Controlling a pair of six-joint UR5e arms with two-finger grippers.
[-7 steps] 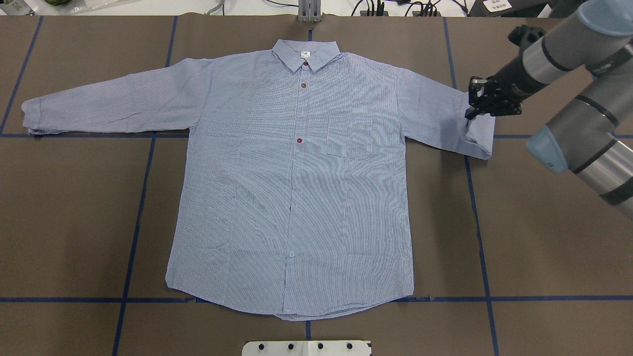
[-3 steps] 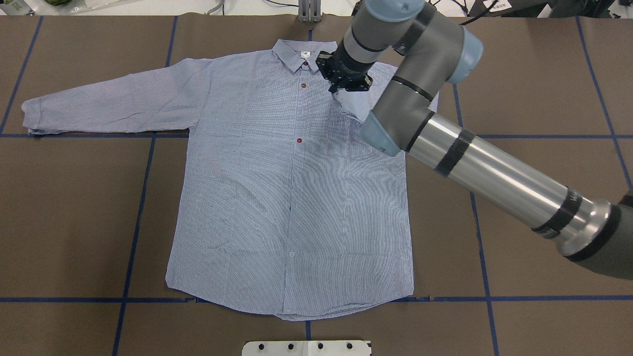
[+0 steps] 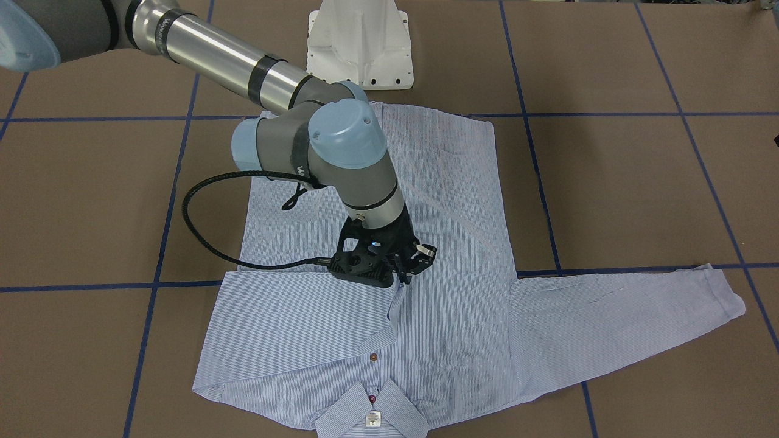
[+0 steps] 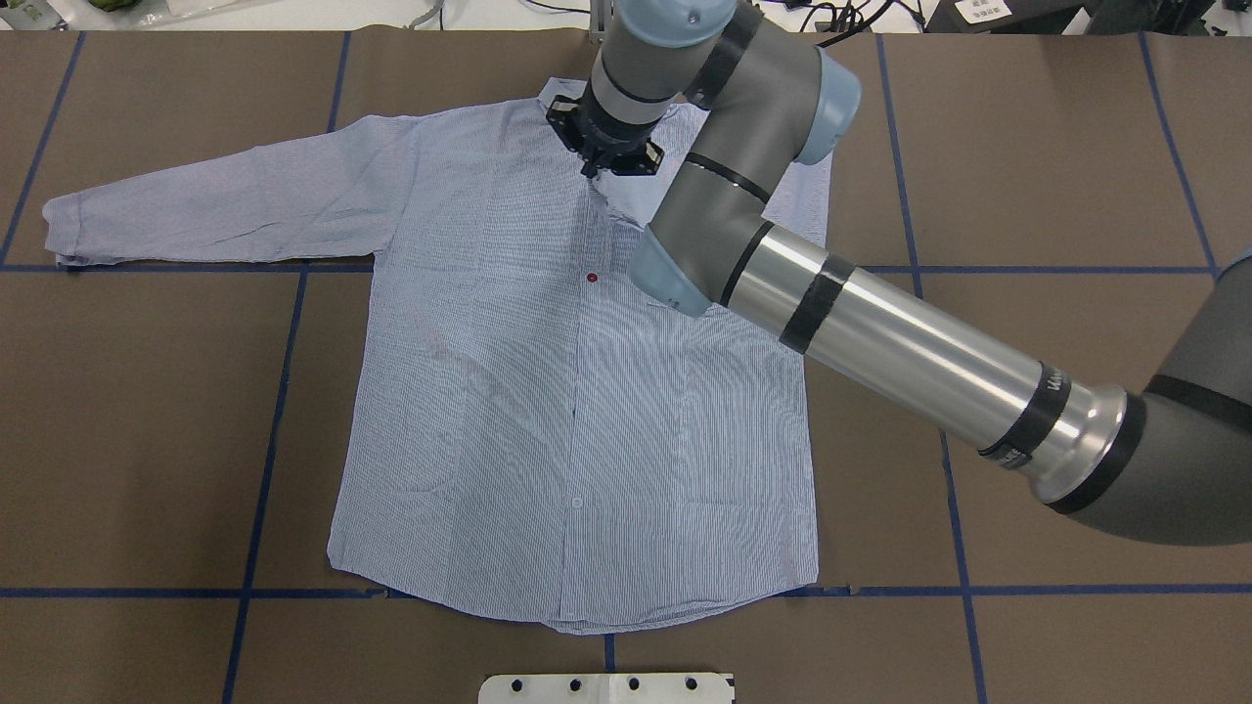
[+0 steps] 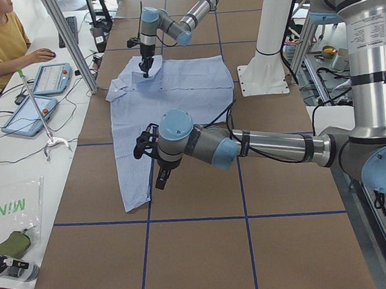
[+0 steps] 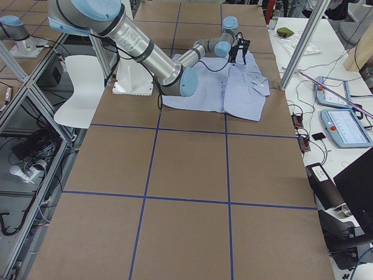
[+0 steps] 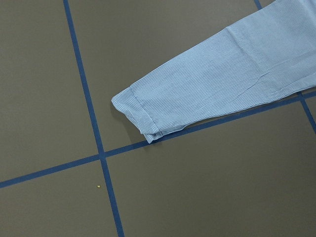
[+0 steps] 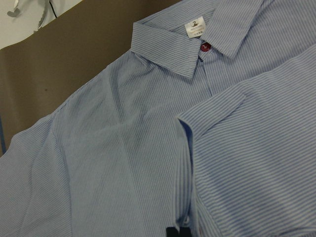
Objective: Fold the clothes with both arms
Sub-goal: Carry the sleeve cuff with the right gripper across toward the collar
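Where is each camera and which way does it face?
Front-facing: across the table, facing the pedestal; right arm over the shirt.
Overhead: behind the robot, looking down; right gripper at the shirt's top.
Exterior left: table's left end; left arm near.
Exterior right: opposite end; right arm near.
Left wrist: down on the flat sleeve's cuff; no gripper.
Right wrist: on the collar; fingertips at bottom.
Shared: front-facing and overhead show the gripped sleeve.

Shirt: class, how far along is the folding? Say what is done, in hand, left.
Done: one sleeve lies folded across the shirt's chest. In hand: the right gripper pinches its cuff by the buttons. Left: the other sleeve lies flat, left gripper near its free cuff; body unfolded.
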